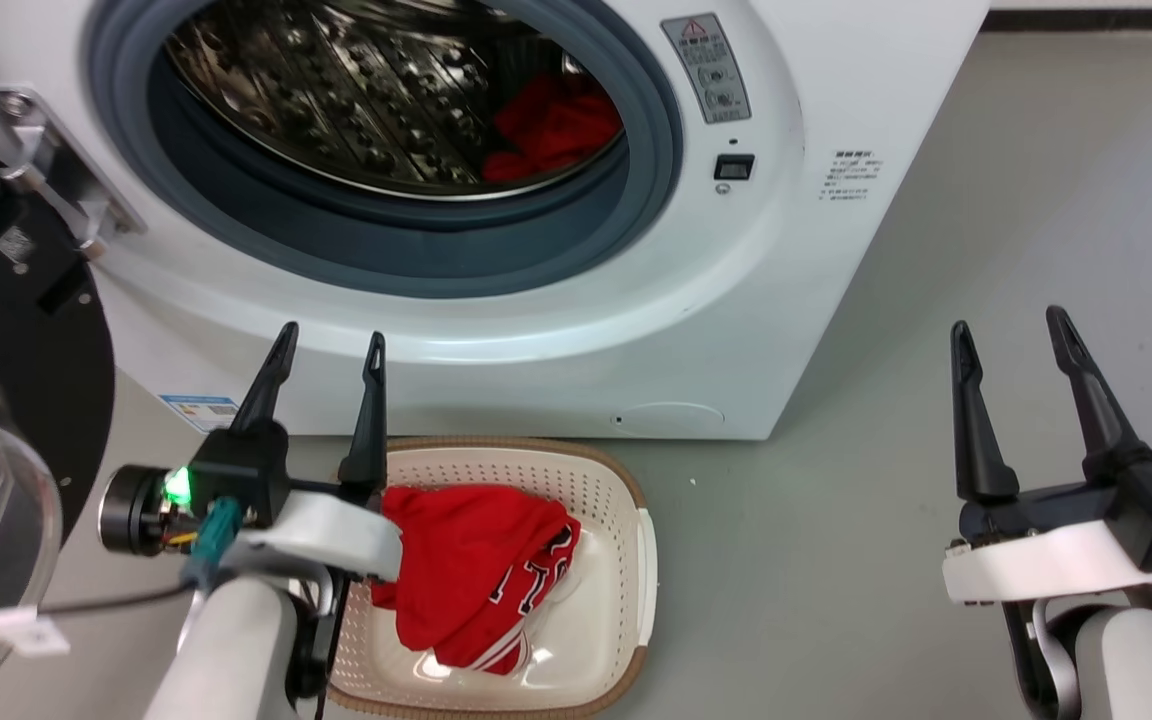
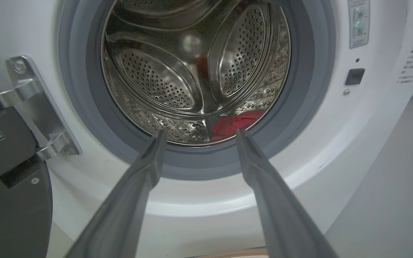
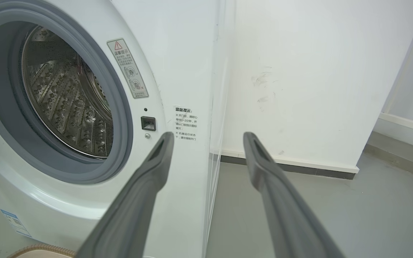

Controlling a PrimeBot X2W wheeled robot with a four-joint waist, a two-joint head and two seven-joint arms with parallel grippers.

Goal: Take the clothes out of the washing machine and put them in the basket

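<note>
A red garment (image 1: 554, 125) lay inside the washing machine (image 1: 786, 250), straight ahead of the nearer left end effector (image 1: 332, 332), which was open and empty.

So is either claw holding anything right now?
No. The left claw and the right claw are both open and empty. One red garment lies in the basket.

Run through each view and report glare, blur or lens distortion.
Head view: slightly motion-blurred, with glare on the drum and inside the basket. Left wrist view: wide-angle curving of the washing machine front, a hazy green glint in the drum, left fingers soft. Right wrist view: even light, right fingers blurred close up.
</note>
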